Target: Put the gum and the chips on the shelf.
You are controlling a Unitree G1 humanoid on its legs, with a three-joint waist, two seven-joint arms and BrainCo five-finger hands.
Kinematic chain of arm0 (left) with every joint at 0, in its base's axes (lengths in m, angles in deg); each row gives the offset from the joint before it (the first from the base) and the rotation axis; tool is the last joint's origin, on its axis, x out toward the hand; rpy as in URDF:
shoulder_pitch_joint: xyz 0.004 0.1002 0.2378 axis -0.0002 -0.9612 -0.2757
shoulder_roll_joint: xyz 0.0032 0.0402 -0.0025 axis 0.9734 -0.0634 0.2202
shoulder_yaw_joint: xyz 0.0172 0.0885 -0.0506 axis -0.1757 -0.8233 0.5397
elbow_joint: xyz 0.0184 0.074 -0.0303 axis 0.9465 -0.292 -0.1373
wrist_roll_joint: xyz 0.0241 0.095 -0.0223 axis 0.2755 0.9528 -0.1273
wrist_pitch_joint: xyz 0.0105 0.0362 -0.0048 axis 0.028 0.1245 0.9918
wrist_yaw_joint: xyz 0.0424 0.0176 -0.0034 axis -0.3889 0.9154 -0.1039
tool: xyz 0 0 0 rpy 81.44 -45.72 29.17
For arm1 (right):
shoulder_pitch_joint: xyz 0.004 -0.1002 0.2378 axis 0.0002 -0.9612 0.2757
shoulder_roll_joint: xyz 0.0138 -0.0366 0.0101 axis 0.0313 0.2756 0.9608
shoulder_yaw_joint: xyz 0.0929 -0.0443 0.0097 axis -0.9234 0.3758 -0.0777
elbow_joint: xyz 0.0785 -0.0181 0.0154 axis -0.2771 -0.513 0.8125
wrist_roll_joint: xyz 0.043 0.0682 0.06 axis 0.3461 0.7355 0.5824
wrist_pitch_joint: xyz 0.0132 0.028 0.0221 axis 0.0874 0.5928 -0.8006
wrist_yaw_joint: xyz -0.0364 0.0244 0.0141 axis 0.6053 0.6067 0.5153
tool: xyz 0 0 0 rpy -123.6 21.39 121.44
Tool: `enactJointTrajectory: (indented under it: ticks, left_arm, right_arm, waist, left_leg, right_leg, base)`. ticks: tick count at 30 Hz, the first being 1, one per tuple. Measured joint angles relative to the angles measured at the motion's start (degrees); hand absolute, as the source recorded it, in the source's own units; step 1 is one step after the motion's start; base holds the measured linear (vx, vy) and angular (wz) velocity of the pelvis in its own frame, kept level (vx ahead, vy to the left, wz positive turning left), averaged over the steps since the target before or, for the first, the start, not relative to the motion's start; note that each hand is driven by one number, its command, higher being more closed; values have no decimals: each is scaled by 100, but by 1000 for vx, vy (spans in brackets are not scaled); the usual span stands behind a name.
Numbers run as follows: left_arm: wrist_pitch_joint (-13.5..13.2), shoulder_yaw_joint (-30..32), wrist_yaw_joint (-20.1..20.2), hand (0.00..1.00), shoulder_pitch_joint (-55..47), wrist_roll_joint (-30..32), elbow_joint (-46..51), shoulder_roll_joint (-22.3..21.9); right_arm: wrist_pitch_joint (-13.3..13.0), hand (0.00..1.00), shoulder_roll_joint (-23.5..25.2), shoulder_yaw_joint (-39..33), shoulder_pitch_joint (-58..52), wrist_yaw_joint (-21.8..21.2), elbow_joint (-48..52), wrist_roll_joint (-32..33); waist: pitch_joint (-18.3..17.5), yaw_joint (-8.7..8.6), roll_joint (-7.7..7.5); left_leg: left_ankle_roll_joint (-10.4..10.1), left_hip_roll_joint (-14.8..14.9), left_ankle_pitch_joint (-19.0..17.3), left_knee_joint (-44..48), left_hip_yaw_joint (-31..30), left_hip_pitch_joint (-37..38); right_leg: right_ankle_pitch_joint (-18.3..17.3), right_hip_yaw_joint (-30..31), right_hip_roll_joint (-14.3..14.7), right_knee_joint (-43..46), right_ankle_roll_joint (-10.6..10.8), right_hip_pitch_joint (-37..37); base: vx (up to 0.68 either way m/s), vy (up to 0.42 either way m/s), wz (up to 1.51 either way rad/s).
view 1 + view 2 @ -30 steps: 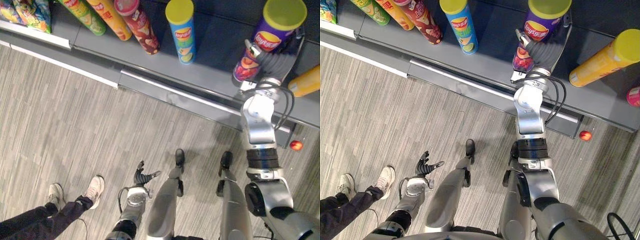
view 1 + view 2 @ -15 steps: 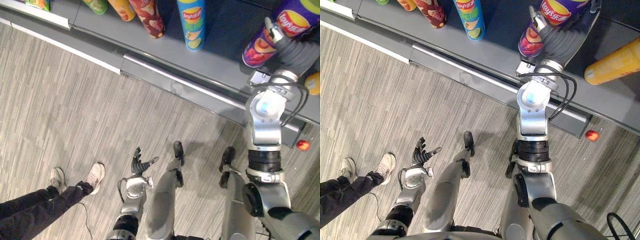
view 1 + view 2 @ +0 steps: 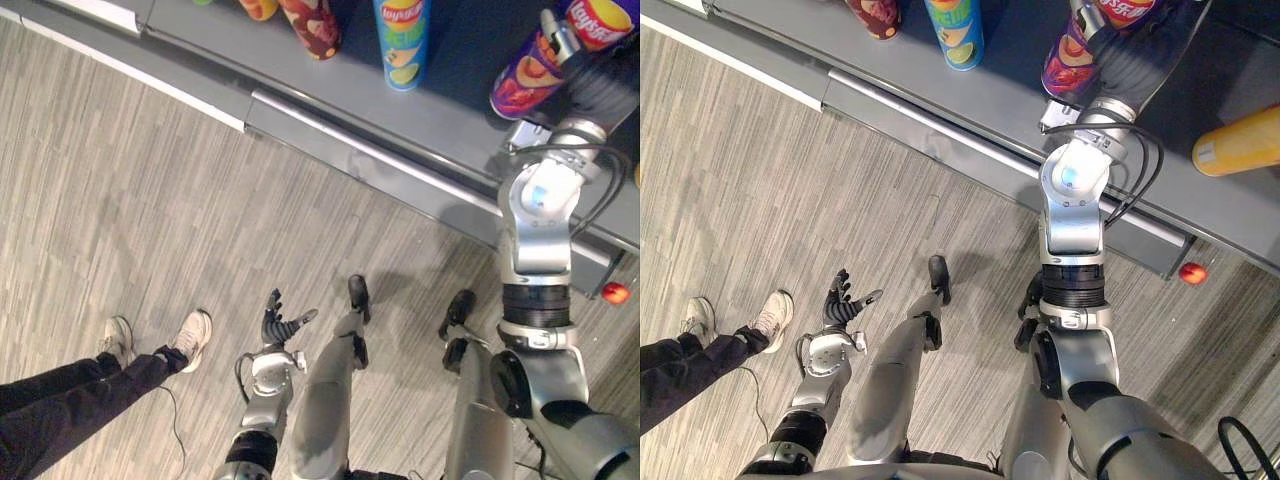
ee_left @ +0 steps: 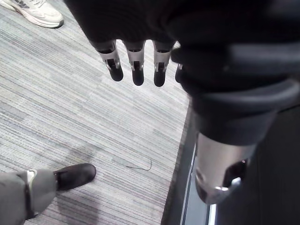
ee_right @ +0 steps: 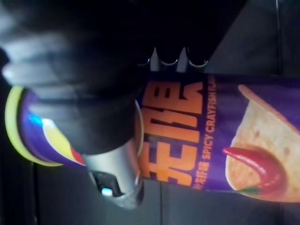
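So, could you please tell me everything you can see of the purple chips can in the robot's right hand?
The purple chips can is a tall tube with a yellow lid, orange lettering and a picture of a chip and red chilli. The right hand is curled round its side. Its base is at the grey shelf; whether it rests there is unclear.

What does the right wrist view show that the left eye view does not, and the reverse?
Right wrist view: the purple chips can from close, a chip and a red chilli printed on it, and the right hand with fingers and thumb curled round it. Left eye view: the left hand open low above the floor, a person's shoes, a blue can on the grey shelf, a small red ball on the floor. Both: the right hand holding the purple chips can at the grey shelf.
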Motion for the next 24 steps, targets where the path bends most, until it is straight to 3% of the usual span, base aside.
enactJointTrajectory:
  ticks: [24]
  left_arm:
    - [-25,-4,0,0,-215,-7,282,-38]
  right_arm:
    - [20,100,114,28,-140,-9,-598,-6]
  waist:
    - [-5,-15,-67]
  left_leg:
    - [13,-21,9,2,126,-69]
  right_leg:
    - [-1,14,-61,46,-2,-134]
  base:
    - [9,-37,-1]
